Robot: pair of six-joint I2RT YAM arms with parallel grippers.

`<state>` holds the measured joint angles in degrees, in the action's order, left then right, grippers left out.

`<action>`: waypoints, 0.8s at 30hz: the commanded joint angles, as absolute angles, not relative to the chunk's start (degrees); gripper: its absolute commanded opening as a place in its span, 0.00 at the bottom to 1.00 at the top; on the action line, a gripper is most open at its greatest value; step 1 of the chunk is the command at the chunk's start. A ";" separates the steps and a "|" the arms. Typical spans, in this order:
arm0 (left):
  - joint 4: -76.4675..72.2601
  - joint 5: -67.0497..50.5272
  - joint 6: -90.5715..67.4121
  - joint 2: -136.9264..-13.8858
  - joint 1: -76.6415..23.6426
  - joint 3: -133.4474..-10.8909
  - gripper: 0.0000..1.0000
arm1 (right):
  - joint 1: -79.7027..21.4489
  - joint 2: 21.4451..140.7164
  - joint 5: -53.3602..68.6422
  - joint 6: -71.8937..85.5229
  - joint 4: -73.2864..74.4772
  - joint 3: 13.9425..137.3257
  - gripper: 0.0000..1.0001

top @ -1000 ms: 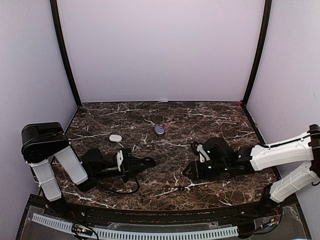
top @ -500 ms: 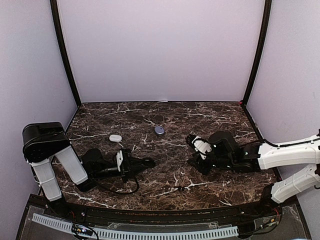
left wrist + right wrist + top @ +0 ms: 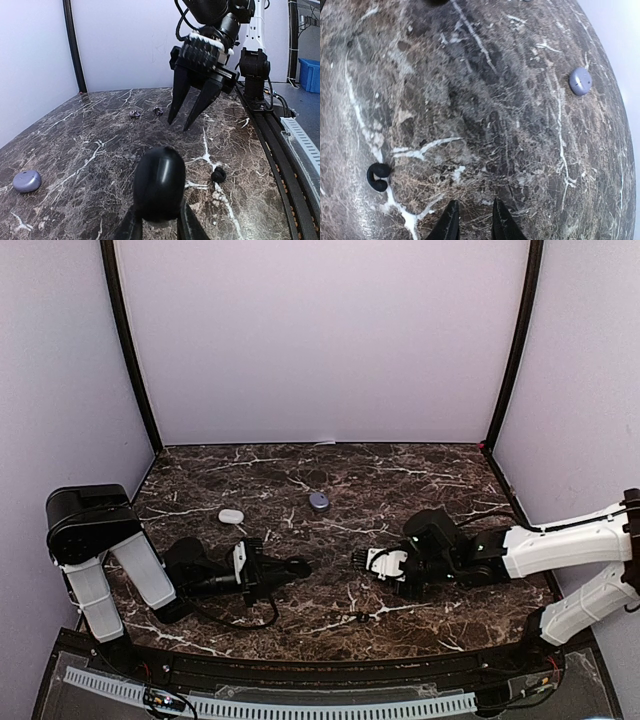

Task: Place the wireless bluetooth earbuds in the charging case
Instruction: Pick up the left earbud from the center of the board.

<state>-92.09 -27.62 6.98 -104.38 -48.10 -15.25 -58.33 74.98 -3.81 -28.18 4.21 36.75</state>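
Dark marble tabletop: nearest, a black earbud lies loose, outside and to one side of the right gripper's slightly spread, empty jaws. The left gripper pinches a shut black case, contents hidden. Farther back sit a white case and a closed purple case.
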 commanded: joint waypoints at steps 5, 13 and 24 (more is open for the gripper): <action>-99.96 -27.71 6.25 -104.51 -47.72 -14.29 0.17 | -61.78 79.73 -3.44 -36.07 9.97 37.21 0.17; -100.39 -27.51 6.32 -104.02 -47.72 -13.89 0.17 | -63.56 82.11 0.58 -38.06 10.33 37.13 0.11; -100.37 -26.59 6.08 -103.58 -47.56 -13.62 0.17 | -71.78 77.28 -1.29 -26.82 10.61 36.42 0.10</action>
